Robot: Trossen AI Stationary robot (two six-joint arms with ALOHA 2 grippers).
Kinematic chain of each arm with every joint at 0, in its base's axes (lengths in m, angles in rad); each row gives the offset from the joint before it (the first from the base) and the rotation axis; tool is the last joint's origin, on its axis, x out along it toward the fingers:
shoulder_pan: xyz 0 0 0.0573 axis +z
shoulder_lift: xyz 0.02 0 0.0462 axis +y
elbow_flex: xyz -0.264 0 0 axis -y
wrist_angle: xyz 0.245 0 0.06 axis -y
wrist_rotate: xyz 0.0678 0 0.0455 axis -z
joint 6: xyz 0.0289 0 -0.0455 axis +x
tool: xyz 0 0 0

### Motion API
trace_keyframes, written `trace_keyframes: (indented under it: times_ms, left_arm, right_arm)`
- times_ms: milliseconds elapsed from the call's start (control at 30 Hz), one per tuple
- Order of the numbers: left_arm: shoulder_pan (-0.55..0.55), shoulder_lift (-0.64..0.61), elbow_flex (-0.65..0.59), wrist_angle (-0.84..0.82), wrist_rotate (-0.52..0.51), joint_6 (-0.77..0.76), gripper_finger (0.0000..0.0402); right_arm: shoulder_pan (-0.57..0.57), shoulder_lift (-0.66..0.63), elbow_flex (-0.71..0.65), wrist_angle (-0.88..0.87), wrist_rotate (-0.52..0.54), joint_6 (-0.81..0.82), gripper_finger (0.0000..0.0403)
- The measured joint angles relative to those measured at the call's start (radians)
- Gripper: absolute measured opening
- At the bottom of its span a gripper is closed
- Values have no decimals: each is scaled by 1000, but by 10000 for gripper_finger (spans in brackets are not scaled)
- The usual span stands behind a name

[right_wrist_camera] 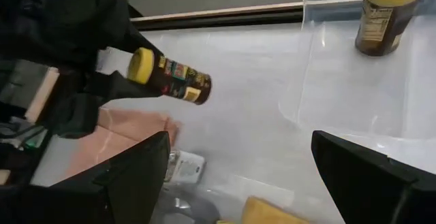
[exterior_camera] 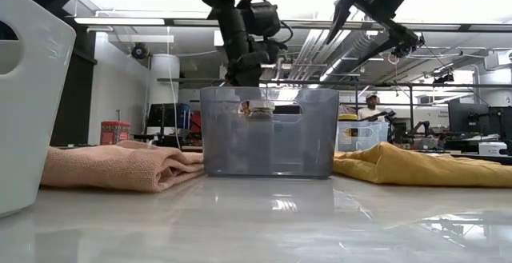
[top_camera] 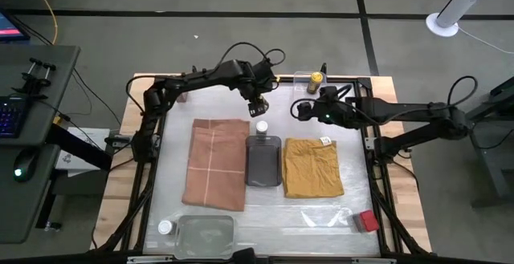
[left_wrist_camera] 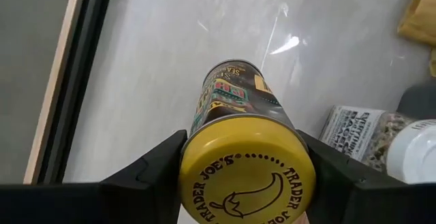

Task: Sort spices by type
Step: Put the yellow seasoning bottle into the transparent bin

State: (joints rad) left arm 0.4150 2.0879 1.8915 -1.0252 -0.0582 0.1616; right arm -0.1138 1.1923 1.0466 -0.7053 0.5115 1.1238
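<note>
A dark grey tray point(top_camera: 263, 161) lies between a pink cloth point(top_camera: 215, 163) and a mustard cloth point(top_camera: 312, 168).

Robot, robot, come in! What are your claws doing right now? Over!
Left claw shut on yellow-capped jar, held above the table. Right claw open, empty, near clear tray holding the other yellow jar. Nothing in between.

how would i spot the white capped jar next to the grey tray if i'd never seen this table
Find the dark grey rectangular tray in the middle of the table, between the pinkish folded cloth and the mustard-yellow cloth. At its far end, below the left gripper, stands the white-capped jar. Its twin stands at the near left corner beside a clear tray.
</note>
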Motion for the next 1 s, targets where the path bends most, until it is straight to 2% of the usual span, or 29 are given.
trace_keyframes:
  times_ms: [300, 567, 1000]
  left_arm:
    - [-5, 11, 2, 53, -1, -24, 235]
    - [-9, 72, 1, -7, 2, -64, 238]
    - [-10, 72, 1, -33, 3, -84, 239]
  right_arm:
    - [-70, -7, 0, 32, -24, -106, 353]
    - [-85, -6, 0, 31, -51, -160, 353]
    - [-85, -6, 0, 30, -54, -188, 353]
